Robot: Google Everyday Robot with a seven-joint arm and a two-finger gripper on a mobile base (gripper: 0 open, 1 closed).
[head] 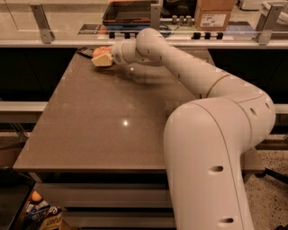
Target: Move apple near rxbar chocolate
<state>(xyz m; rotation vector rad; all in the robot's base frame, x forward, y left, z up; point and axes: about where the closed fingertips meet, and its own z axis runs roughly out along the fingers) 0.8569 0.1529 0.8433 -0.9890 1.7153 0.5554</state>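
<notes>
Camera view shows one broad table (90, 134) with a smooth, brown, stone-like top that is glossy enough to throw back a small white glint of light. My arm (189, 72) is a chain of rounded, matte cream shells, and it reaches across the table to the far left corner. My claw (100, 58) sits there, blocky and pale, opening at the apple (101, 50). Only the apple's rounded reddish-orange top peeks above the cream finger in front of it, so I cannot see its underside or whether it rests on the tabletop. Just to the left, close to the apple and maybe touching it, lies the rxbar chocolate (83, 52), a thin, flat, nearly black wrapped slab at the table's far edge. I count one apple, one bar and one claw. Beyond the table a pale ledge runs across with upright metal posts. Behind it stand one brown cardboard box (215, 13) with a white label and one dark flat tray (128, 11). Crinkled snack bags (42, 218) lie low at the near left.
</notes>
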